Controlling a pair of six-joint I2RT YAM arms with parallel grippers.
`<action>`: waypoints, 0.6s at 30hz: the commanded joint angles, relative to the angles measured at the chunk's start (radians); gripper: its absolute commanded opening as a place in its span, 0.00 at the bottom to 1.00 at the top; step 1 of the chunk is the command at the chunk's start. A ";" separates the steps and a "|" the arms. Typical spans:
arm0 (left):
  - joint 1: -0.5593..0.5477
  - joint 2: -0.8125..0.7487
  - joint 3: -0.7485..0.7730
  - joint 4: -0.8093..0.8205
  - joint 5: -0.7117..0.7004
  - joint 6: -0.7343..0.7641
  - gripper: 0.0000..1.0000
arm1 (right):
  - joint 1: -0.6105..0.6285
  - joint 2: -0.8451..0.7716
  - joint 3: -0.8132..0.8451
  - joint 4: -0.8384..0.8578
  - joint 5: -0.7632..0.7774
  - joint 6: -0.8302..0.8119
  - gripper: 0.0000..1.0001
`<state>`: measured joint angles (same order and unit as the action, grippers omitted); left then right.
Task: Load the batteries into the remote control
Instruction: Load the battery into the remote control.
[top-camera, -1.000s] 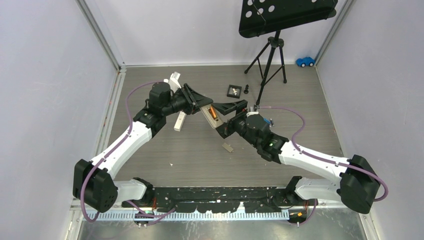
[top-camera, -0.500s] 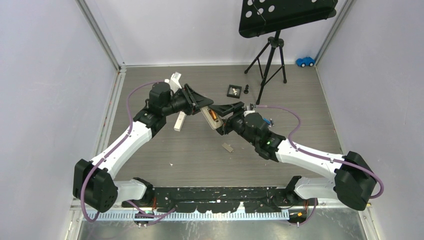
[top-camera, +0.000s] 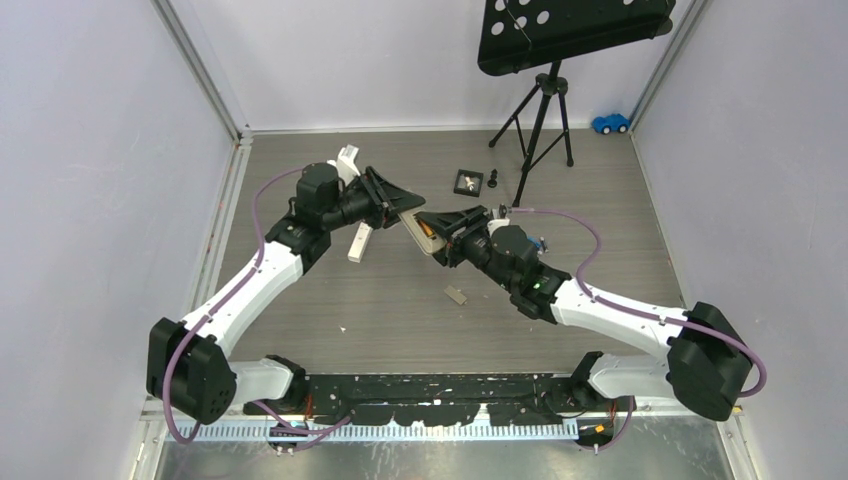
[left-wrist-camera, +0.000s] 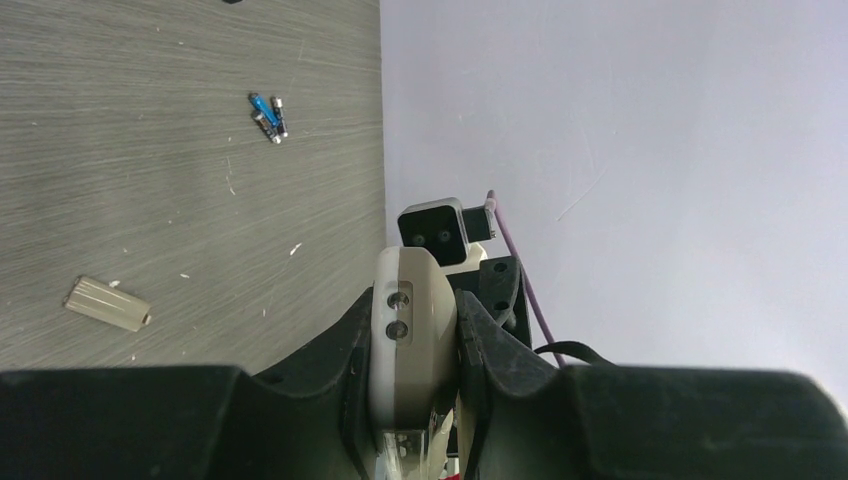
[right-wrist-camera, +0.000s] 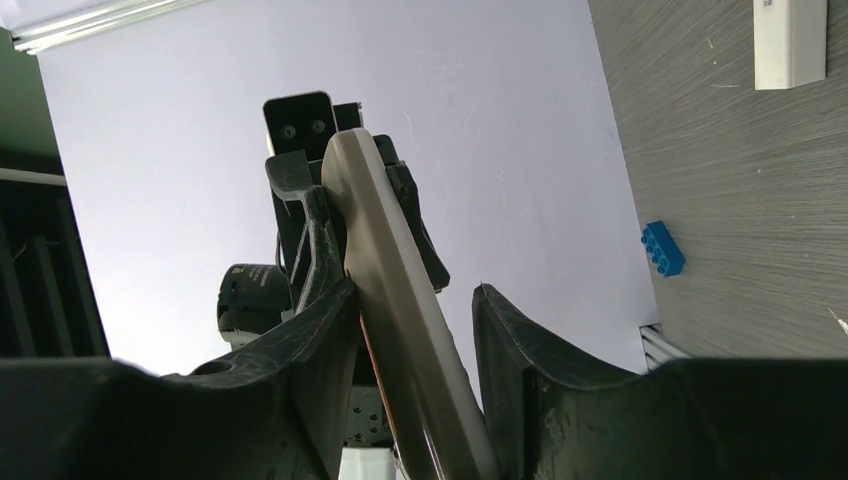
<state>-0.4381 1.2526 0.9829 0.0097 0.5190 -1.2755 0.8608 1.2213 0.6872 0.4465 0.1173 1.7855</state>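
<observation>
My left gripper (top-camera: 402, 207) is shut on a beige remote control (top-camera: 424, 237) and holds it tilted above the floor. In the left wrist view the remote (left-wrist-camera: 410, 325) sits pinched between both fingers of the gripper (left-wrist-camera: 412, 322). My right gripper (top-camera: 446, 224) straddles the remote's other end. In the right wrist view the remote (right-wrist-camera: 400, 300) runs between the jaws of that gripper (right-wrist-camera: 415, 310): the left finger (right-wrist-camera: 320, 330) touches it, and the right finger stands apart. A thin orange edge (right-wrist-camera: 374, 375) shows along the remote by the left finger. Small blue batteries (left-wrist-camera: 268, 114) lie on the floor.
A beige battery cover (top-camera: 456, 294) lies on the floor below the grippers and shows in the left wrist view (left-wrist-camera: 108, 304). A second white remote (top-camera: 360, 241) lies left. A tripod (top-camera: 535, 130), a small black square part (top-camera: 468, 182), a blue toy car (top-camera: 610, 123) and a blue brick (right-wrist-camera: 662, 247) are around.
My right gripper has moved up and left onto the remote, and its jaws now straddle it. The orange battery that showed in the remote from above is now partly covered. The left arm barely moved.
</observation>
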 joint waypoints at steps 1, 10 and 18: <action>-0.007 -0.011 0.011 0.082 0.048 0.010 0.00 | 0.002 -0.051 -0.023 0.008 0.018 -0.067 0.35; 0.008 -0.016 -0.009 0.105 0.077 0.021 0.00 | -0.015 -0.121 -0.050 0.020 0.041 -0.185 0.80; 0.061 -0.073 -0.037 0.080 0.210 0.380 0.00 | -0.139 -0.267 -0.053 -0.167 -0.083 -0.464 0.82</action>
<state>-0.3992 1.2472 0.9543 0.0555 0.6174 -1.1542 0.7822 1.0542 0.6224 0.4065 0.0834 1.5150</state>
